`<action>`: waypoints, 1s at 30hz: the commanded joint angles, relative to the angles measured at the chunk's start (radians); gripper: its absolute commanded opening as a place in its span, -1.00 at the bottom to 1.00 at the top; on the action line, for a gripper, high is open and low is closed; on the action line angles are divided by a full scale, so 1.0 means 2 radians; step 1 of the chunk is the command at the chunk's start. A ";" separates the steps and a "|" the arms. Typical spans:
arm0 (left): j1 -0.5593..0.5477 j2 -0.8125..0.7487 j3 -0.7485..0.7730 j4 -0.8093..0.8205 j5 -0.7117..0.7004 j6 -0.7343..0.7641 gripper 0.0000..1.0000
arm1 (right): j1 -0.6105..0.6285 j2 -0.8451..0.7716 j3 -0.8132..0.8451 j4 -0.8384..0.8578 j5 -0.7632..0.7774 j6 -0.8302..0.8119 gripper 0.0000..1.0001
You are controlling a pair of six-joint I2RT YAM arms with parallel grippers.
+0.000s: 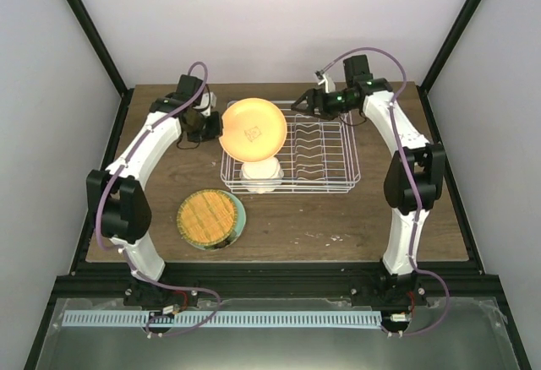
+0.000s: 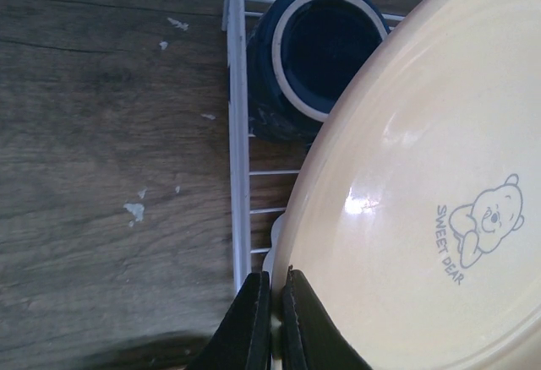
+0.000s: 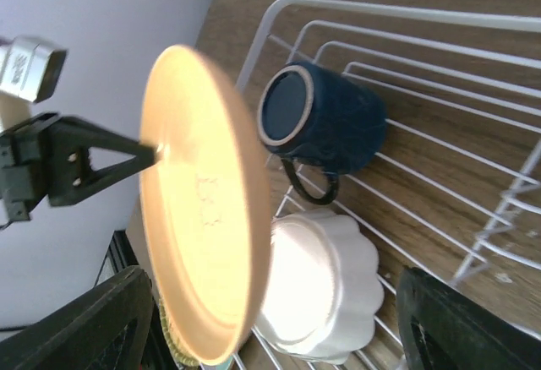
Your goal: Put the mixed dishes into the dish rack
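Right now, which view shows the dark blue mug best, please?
Right wrist: the dark blue mug sits in the dish rack, whole, handle showing. Left wrist shows its base, partly behind the orange-yellow plate. Top view: plate hides it.

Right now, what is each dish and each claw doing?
yellow plate, tilted over the left end of the rack, pinched at its rim.
left gripper, shut on the yellow plate.
right gripper, open, holding nothing, by the rack's far edge.
blue mug, inside the rack, upside down.
white dish, inside the rack, beside the mug.
green plate, flat on the table, outside the rack.
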 commanded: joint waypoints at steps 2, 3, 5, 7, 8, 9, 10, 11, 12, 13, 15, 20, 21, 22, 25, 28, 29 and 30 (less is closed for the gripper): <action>0.001 0.017 0.018 0.035 0.030 0.007 -1.00 | 0.028 0.014 0.011 0.009 -0.034 -0.020 0.59; 0.001 0.018 0.019 0.038 0.031 0.007 -1.00 | 0.033 0.018 0.014 0.009 -0.036 -0.020 0.58; 0.001 0.019 0.019 0.046 0.034 0.006 -1.00 | 0.041 0.030 0.019 0.007 -0.036 -0.021 0.58; 0.001 0.020 0.020 0.054 0.037 0.003 -1.00 | 0.048 0.039 0.022 0.004 -0.034 -0.023 0.57; 0.001 0.020 0.022 0.055 0.039 0.002 -1.00 | 0.050 0.043 0.022 0.004 -0.029 -0.024 0.57; 0.001 0.021 0.024 0.056 0.041 0.001 -1.00 | 0.052 0.046 0.023 0.003 -0.022 -0.025 0.57; 0.001 0.022 0.027 0.056 0.042 0.002 -1.00 | 0.054 0.049 0.025 0.001 -0.014 -0.029 0.57; 0.001 0.022 0.028 0.056 0.043 0.002 -1.00 | 0.055 0.052 0.028 -0.001 -0.008 -0.032 0.57; 0.001 0.022 0.029 0.056 0.045 0.002 -1.00 | 0.056 0.055 0.032 -0.003 -0.004 -0.033 0.57; 0.001 0.023 0.030 0.056 0.048 0.002 -1.00 | 0.056 0.059 0.035 -0.003 -0.003 -0.034 0.56; 0.001 0.023 0.030 0.056 0.052 0.002 -1.00 | 0.057 0.064 0.039 0.000 -0.003 -0.034 0.51; 0.001 0.030 0.029 0.064 0.064 0.000 -1.00 | 0.063 0.080 0.060 0.003 -0.011 -0.032 -0.13; 0.001 0.031 0.028 0.067 0.068 -0.001 -1.00 | 0.064 0.083 0.064 0.003 -0.012 -0.031 -0.37; 0.001 0.032 0.028 0.069 0.073 -0.003 -1.00 | 0.064 0.085 0.068 0.004 -0.011 -0.027 -0.57; 0.001 0.031 0.026 0.080 0.078 -0.006 -0.97 | 0.065 0.086 0.077 0.005 -0.007 -0.024 -0.86; 0.001 0.031 0.027 0.083 0.075 -0.006 -0.64 | 0.065 0.085 0.087 -0.001 0.004 -0.030 -0.97; 0.001 0.032 0.030 0.082 0.076 -0.005 -0.44 | 0.065 0.084 0.093 -0.005 0.010 -0.035 -0.98; 0.001 0.033 0.035 0.077 0.079 -0.003 -0.13 | 0.064 0.083 0.098 -0.010 0.018 -0.040 -0.99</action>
